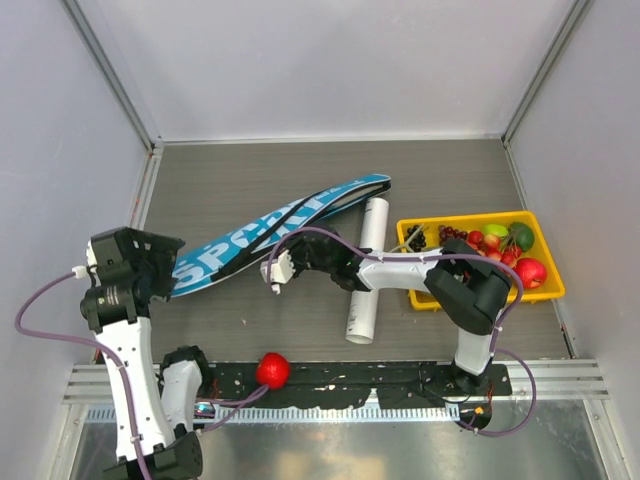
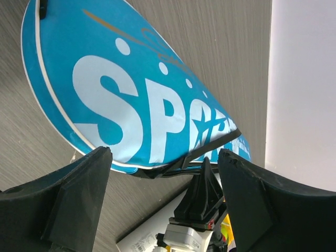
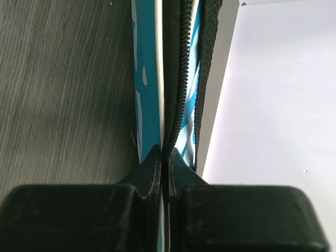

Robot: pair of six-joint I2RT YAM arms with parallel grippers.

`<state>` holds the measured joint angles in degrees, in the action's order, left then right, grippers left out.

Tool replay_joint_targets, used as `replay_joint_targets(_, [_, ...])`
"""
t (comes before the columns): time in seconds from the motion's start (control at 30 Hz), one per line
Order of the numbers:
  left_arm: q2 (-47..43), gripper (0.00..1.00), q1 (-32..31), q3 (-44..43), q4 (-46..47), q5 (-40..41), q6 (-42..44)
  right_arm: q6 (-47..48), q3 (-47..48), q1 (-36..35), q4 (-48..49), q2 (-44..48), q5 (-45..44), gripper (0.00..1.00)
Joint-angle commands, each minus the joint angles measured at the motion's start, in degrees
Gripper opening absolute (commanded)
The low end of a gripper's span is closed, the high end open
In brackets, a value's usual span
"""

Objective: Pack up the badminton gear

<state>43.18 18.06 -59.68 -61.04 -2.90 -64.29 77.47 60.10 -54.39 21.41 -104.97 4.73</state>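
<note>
The blue "SPORT" racket bag [image 1: 270, 230] lies diagonally across the table's middle. My right gripper [image 1: 281, 268] reaches left and is shut on the bag's black zipper edge [image 3: 176, 79]; in the right wrist view the gripper [image 3: 167, 157] pinches the zipper tape. My left gripper [image 1: 172, 263] is open at the bag's wide lower-left end. In the left wrist view the gripper [image 2: 164, 157] has the bag [image 2: 105, 79] just beyond its spread fingers. The long white tube [image 1: 365, 270] lies beside the bag, under my right arm. Rackets and shuttlecocks are out of view.
A yellow tray [image 1: 420, 298] of fruit stands at the right. A small red ball [image 1: 272, 369] rests on the black rail at the near edge. Grey walls close the table on three sides.
</note>
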Motion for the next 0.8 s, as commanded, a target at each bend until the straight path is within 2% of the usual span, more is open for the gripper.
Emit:
replay_joint_targets(0.0, [-2.48,0.85,0.48,2.37,-2.15,-0.27,-1.98,-5.31,3.0,-0.63,4.09,1.7,-2.44,0.05])
replay_joint_targets(0.3, [-5.47,0.8,0.48,9.84,0.39,-1.06,-4.96,-8.74,4.33,-0.98,3.73,0.64,-2.71,0.06])
replay_joint_targets(0.43, [-4.6,0.75,0.48,14.67,6.18,-1.14,-5.93,-9.0,3.98,-1.24,4.08,1.08,-2.62,0.05])
replay_joint_targets(0.6, [-2.13,0.63,0.48,17.66,9.88,-3.08,-6.9,-10.5,4.42,-1.33,4.26,1.08,-1.57,0.05])
replay_joint_targets(0.73, [-2.48,0.45,0.39,18.72,11.29,-0.98,-6.81,-10.85,4.59,-1.33,4.52,0.55,-0.96,0.05])
replay_joint_targets(0.77, [-2.92,0.4,0.48,18.9,11.55,-0.54,-6.81,-11.02,4.33,-1.42,4.43,0.55,-0.26,0.11])
